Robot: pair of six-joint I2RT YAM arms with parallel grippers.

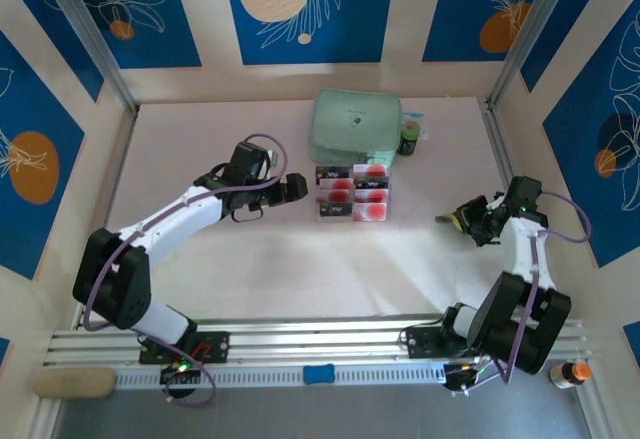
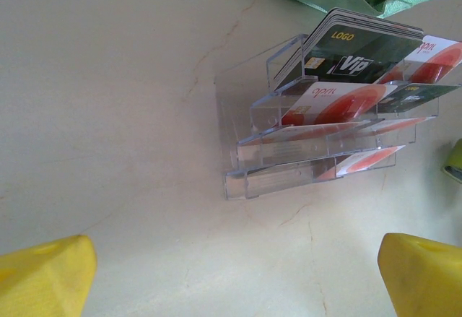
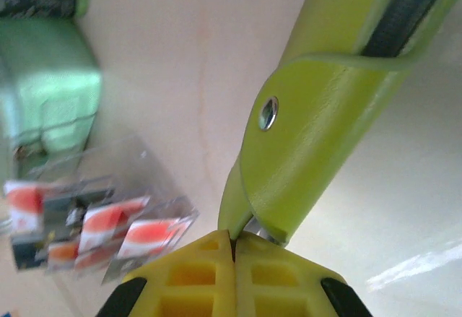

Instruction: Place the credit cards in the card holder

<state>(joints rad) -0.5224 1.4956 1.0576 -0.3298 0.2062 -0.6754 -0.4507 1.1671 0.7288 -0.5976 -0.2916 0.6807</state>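
Note:
Several credit cards (image 1: 352,193) with red circles stand in a clear tiered tray (image 2: 245,180) at the table's middle. In the left wrist view the cards (image 2: 339,104) sit close ahead, a dark VIP card on top. My left gripper (image 1: 291,187) stands open just left of the tray, its yellow fingertips (image 2: 45,274) wide apart with nothing between them. My right gripper (image 1: 462,221) is shut on an edge of the olive-green card holder (image 3: 325,107), held above the table at the right. Its light snap button (image 3: 268,113) faces the right wrist camera. The cards (image 3: 108,227) look blurred there.
A mint-green zip case (image 1: 355,126) lies behind the tray, with a small dark bottle (image 1: 410,139) at its right. The patterned walls close in the table on three sides. Bare table lies between the tray and the right gripper.

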